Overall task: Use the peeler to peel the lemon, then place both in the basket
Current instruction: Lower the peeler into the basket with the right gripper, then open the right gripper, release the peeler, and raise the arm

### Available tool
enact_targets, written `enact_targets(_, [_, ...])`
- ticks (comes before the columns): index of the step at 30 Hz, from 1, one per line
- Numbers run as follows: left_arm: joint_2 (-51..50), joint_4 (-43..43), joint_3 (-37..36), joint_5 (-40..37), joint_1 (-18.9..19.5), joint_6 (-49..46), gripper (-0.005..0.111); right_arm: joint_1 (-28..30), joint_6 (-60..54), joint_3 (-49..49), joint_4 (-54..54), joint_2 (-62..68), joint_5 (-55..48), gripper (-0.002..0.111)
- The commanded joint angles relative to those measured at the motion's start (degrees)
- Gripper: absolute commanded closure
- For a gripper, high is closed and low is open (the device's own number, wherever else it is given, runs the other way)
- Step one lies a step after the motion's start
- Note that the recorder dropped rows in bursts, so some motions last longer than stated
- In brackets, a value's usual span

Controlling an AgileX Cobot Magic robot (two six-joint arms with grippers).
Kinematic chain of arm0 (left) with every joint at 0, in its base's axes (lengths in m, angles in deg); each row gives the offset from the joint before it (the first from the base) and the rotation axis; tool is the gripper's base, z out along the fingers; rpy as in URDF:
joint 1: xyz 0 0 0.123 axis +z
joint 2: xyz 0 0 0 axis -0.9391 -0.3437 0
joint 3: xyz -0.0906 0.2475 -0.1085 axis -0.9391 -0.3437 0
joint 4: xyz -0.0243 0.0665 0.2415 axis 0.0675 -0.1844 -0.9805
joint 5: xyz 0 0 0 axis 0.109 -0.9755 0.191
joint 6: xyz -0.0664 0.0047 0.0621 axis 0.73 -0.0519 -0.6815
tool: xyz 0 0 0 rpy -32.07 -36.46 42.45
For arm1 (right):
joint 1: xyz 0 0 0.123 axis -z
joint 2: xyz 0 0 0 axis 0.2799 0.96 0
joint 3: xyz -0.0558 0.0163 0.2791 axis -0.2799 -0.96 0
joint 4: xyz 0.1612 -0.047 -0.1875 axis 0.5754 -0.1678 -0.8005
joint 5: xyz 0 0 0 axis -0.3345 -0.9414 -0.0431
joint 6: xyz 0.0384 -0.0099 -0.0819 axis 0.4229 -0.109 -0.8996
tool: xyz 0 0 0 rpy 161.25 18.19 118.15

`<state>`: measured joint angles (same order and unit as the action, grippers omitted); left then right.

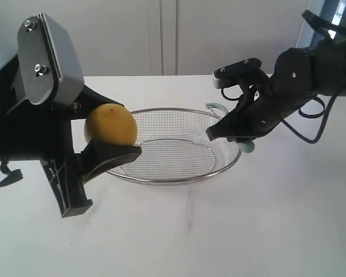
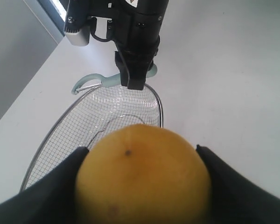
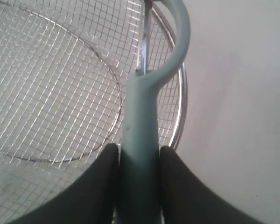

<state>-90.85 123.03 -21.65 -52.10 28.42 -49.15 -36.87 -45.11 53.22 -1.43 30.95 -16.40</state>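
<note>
Left gripper (image 1: 119,128) clamps the lemon (image 1: 108,124) near the basket (image 1: 173,180) while the right gripper (image 1: 219,131) pinches the peeler (image 3: 140,135) by its handle; the smooth fruit could slip free under blade pressure.

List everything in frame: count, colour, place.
lemon: 1, yellow, held off the table at the basket's left edge in the exterior view
peeler: 1, pale teal handle with a metal blade, held over the basket's right rim
basket: 1, silver wire mesh, on the table, centre
table: 1, white, under everything
left gripper: 1, black, shut on the lemon
right gripper: 1, black, shut on the peeler handle
</note>
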Motion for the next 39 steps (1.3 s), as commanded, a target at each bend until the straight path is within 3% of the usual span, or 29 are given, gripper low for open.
enact_targets(1, [0.8,0.9,0.0,-0.1,-0.3,0.5,0.107,0.0,0.3,0.4,1.5,2.5,3.2,0.108])
enact_targets(16, [0.8,0.9,0.0,-0.1,-0.3,0.5,0.107,-5.6,-4.2,4.7,4.1,4.2,2.1,0.108])
enact_targets(26, [0.8,0.9,0.0,-0.1,-0.3,0.5,0.107,-5.6,-6.6,4.7,4.1,9.2,4.3,0.107])
enact_targets(33, [0.8,0.9,0.0,-0.1,-0.3,0.5,0.107,-5.6,-6.7,4.7,5.1,9.2,4.8,0.063])
enact_targets(39, [0.8,0.9,0.0,-0.1,-0.3,0.5,0.107,-5.6,-6.7,4.7,5.5,6.9,4.4,0.061])
